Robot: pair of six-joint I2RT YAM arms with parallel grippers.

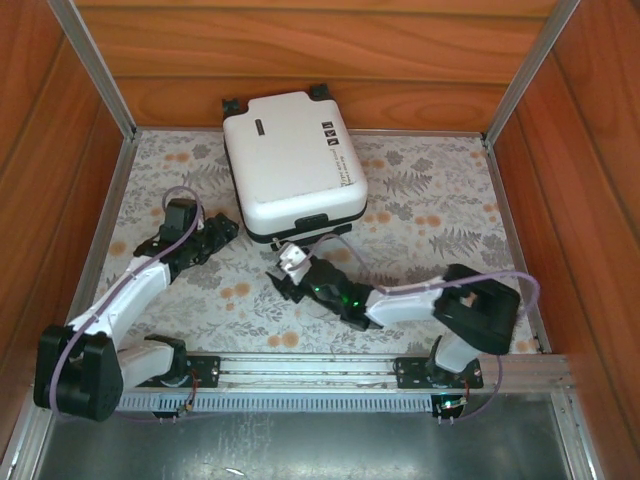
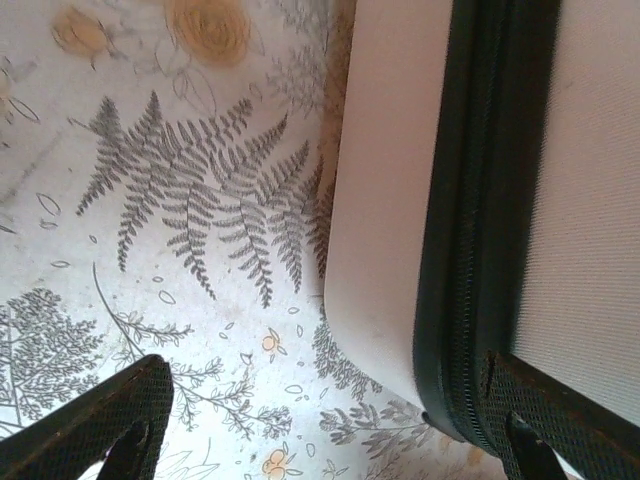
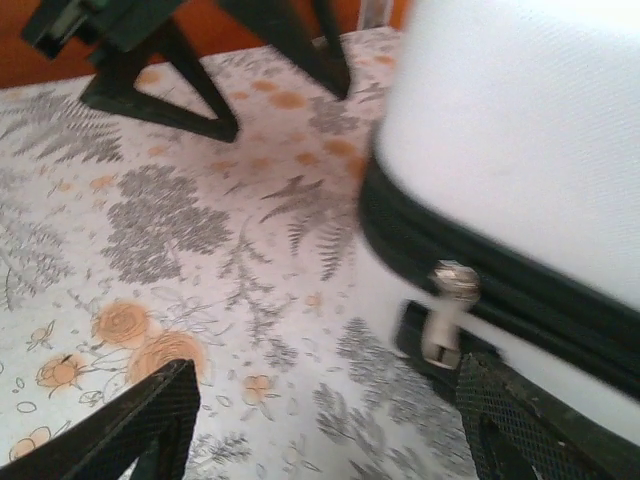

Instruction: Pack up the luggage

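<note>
The luggage (image 1: pixel 290 165), a white hard-shell suitcase with a black zipper band, lies flat and closed at the back middle of the table. My left gripper (image 1: pixel 215 235) stands open at its front left corner. In the left wrist view that rounded corner (image 2: pixel 385 200) sits between the fingers, nearer the right fingertip (image 2: pixel 560 420). My right gripper (image 1: pixel 290 265) is open at the suitcase's front edge. In the right wrist view a silver zipper pull (image 3: pixel 445 310) hangs from the black band just beside the right fingertip (image 3: pixel 520 420); the gripper (image 3: pixel 330 425) holds nothing.
The floral table cover (image 1: pixel 420 220) is boxed in by wooden walls (image 1: pixel 300 50) at the back and both sides. A metal rail (image 1: pixel 320 370) carries the arm bases along the near edge. The left arm's black fingers (image 3: pixel 150 60) show in the right wrist view.
</note>
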